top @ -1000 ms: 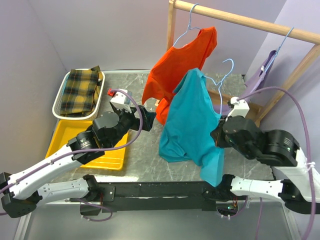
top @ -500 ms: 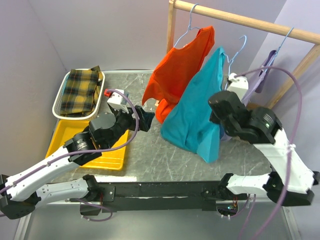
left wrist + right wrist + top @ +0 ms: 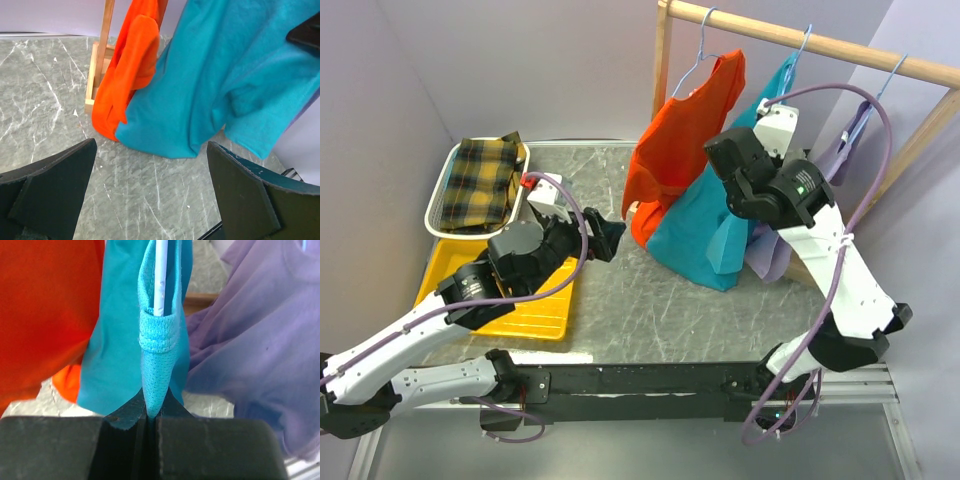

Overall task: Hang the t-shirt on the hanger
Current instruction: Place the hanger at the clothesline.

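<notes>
The teal t-shirt (image 3: pixel 692 238) hangs on the pale-blue wire hanger (image 3: pixel 804 44), between the orange and lilac shirts. The hanger's hook reaches the wooden rail (image 3: pixel 860 56). My right gripper (image 3: pixel 151 415) is shut on a fold of the t-shirt (image 3: pixel 159 365) just under the hanger's wire (image 3: pixel 160 275). In the top view it sits high by the shirt's neck (image 3: pixel 758 112). My left gripper (image 3: pixel 611 233) is open high over the table, left of the shirt's hem. The left wrist view shows bare marble between its fingers (image 3: pixel 55 195), with the t-shirt (image 3: pixel 215 85) beyond them.
An orange shirt (image 3: pixel 680 140) and a lilac shirt (image 3: pixel 835 150) hang on the same rail. A rail post foot (image 3: pixel 95 85) stands on the marble table (image 3: pixel 620 300). A white basket (image 3: pixel 445 190) with plaid cloth and a yellow tray (image 3: pixel 535 310) sit at the left.
My right arm has risen and swung back towards the rail, carrying the t-shirt and hanger up between the other two shirts. My left arm drew back slightly, still open.
</notes>
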Robot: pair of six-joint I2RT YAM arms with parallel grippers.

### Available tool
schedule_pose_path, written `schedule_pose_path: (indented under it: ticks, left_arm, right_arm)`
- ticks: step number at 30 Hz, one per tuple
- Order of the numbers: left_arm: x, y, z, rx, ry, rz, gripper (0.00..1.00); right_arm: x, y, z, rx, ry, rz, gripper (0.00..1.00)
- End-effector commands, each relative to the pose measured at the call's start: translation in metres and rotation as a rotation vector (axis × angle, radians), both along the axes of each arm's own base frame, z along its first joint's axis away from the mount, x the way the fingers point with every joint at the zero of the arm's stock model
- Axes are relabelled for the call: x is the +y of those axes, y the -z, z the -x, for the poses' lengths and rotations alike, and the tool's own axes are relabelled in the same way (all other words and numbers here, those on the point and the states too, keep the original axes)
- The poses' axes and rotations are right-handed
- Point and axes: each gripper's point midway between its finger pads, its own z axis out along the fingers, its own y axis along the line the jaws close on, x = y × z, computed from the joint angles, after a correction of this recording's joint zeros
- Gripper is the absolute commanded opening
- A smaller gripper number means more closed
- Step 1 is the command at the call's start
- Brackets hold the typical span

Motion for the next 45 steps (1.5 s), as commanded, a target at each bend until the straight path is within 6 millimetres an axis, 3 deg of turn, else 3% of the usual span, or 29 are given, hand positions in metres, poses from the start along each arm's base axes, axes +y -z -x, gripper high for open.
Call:
schedule_pose_path:
  ticks: [1,6,10,18,22,25,31,34,35,38,43,45]
  left_arm:
    - [0.008,-0.026,0.001,-0.033,-0.018,0.033,0.97]
    - [0.008,-0.024,-0.002,-0.028,-0.031,0.015,0.98]
    - [0.006,-0.023,-0.004,-0.023,-0.032,0.007,0.98]
    - [0.003,-0.025,-0.005,-0.024,-0.028,0.006,0.97]
    - [0.001,-0.024,-0.005,-0.024,-0.026,0.006,0.97]
    - [0.001,-0.022,-0.005,-0.020,-0.023,0.006,0.97]
    - [0.001,-0.020,-0.004,-0.020,-0.017,0.007,0.98]
    - [-0.001,-0.019,-0.003,-0.017,-0.010,0.009,0.99]
    - [-0.001,-0.019,-0.003,-0.016,-0.009,0.010,0.99]
    - [-0.003,-0.017,-0.003,-0.012,-0.003,0.008,0.96]
    - [-0.006,-0.014,-0.003,-0.007,0.006,0.007,0.96]
    - [-0.007,-0.013,-0.003,-0.003,0.009,0.007,0.96]
  right_arm:
    - [-0.014,-0.033,-0.016,-0.124,0.080,0.004,0.00]
    - [-0.012,-0.039,-0.027,-0.137,0.081,0.016,0.00]
    - [-0.018,-0.032,-0.037,-0.115,0.081,0.010,0.00]
    - [-0.020,-0.010,-0.056,-0.054,0.062,0.001,0.00]
    - [-0.020,0.016,-0.063,0.003,0.050,0.005,0.00]
    - [-0.022,0.027,-0.065,0.022,0.049,-0.003,0.00]
    - [-0.022,0.025,-0.060,0.005,0.033,-0.028,0.01]
    - [-0.020,0.022,-0.056,-0.006,0.005,-0.044,0.15]
    - [-0.018,0.020,-0.052,-0.008,-0.018,-0.061,0.26]
    - [-0.010,0.018,-0.046,-0.010,-0.080,-0.104,0.42]
    - [0.006,0.026,-0.032,-0.001,-0.188,-0.179,0.55]
    - [0.013,0.020,-0.022,-0.024,-0.249,-0.231,0.63]
